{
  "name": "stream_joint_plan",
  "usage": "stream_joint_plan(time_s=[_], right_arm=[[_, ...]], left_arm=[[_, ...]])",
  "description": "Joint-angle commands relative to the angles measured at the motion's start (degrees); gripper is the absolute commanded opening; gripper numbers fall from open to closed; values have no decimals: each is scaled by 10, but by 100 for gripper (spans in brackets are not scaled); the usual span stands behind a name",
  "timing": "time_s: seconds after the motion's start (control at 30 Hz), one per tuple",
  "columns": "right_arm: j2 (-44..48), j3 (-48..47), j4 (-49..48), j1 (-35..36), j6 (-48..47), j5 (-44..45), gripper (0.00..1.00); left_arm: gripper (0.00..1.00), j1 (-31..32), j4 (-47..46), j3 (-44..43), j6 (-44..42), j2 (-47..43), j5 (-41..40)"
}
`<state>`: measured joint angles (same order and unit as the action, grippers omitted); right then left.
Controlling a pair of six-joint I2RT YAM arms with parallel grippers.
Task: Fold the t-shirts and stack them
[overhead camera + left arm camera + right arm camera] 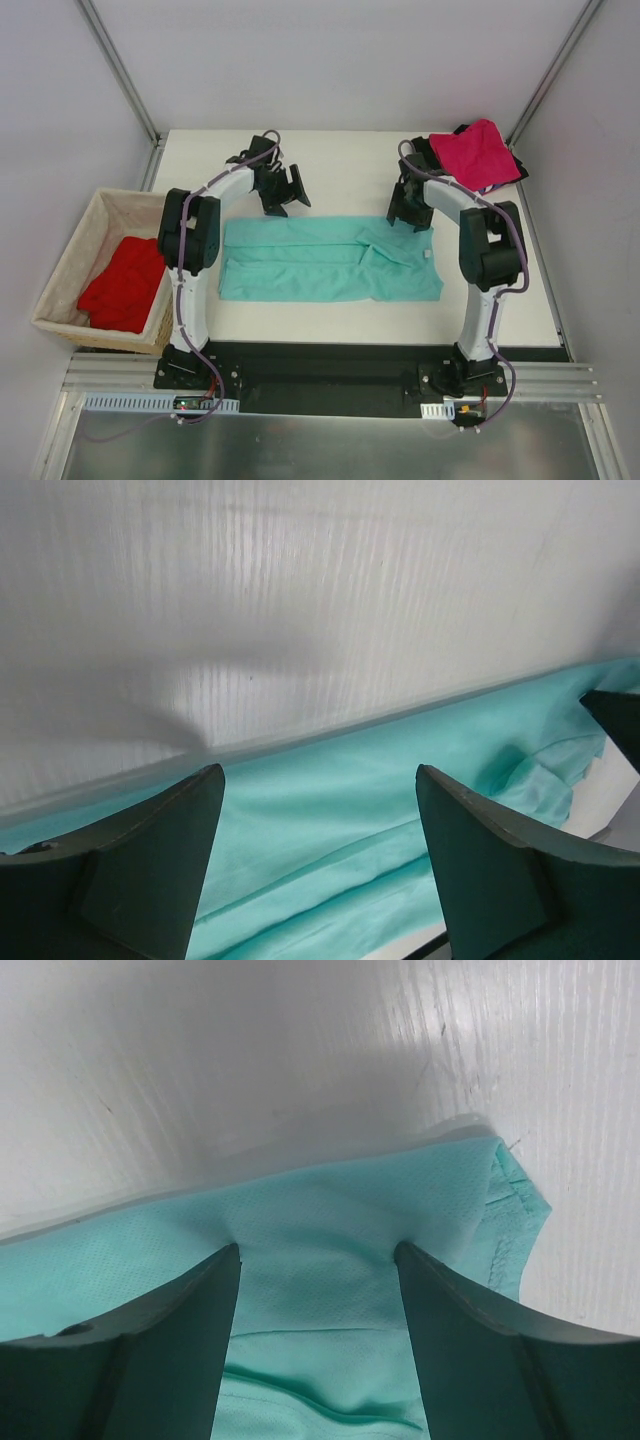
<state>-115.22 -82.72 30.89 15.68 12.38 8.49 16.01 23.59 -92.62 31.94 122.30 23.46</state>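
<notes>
A teal-green t-shirt (pixel 330 262), folded into a long band, lies flat across the middle of the table. My left gripper (pixel 281 190) hovers open over the band's far left edge, and teal cloth (pixel 330 820) shows between its fingers (pixel 150 870) with nothing gripped. My right gripper (pixel 410 213) is open at the far right edge. Its fingertips (pixel 228 1260) press down into the teal cloth (pixel 320 1210) beside a stitched hem corner (pixel 515 1210). A magenta-pink t-shirt (pixel 478 155) lies on a black one (pixel 463 129) at the far right corner. A bright red t-shirt (pixel 125 285) sits in the basket.
The tan wicker basket (pixel 72 262) stands off the table's left side, beside the left arm. White walls and metal posts enclose the table at the back and both sides. A black base rail (pixel 330 365) runs along the near edge.
</notes>
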Motion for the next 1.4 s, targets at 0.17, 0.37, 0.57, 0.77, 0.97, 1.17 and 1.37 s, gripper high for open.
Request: stream_joint_plan(time_s=[0.17, 0.37, 0.57, 0.77, 0.97, 1.17, 1.37], right_arm=[[-37, -57, 29, -8, -6, -13, 68], [-16, -75, 40, -11, -13, -3, 66], [123, -4, 18, 12, -46, 44, 70], [251, 106, 38, 58, -84, 78, 77], [343, 227, 24, 84, -77, 120, 80], [401, 295, 7, 81, -72, 220, 79], [439, 366, -121, 37, 7, 90, 73]], left_arm=[[78, -8, 35, -114, -26, 53, 16], [78, -8, 38, -139, -34, 56, 27], [79, 3, 38, -110, -51, -52, 6], [80, 23, 46, 6, -58, -176, -85], [79, 31, 110, 98, -32, -219, -195], [78, 35, 154, 127, -42, -219, -260], [78, 44, 157, 121, -45, -216, -267]])
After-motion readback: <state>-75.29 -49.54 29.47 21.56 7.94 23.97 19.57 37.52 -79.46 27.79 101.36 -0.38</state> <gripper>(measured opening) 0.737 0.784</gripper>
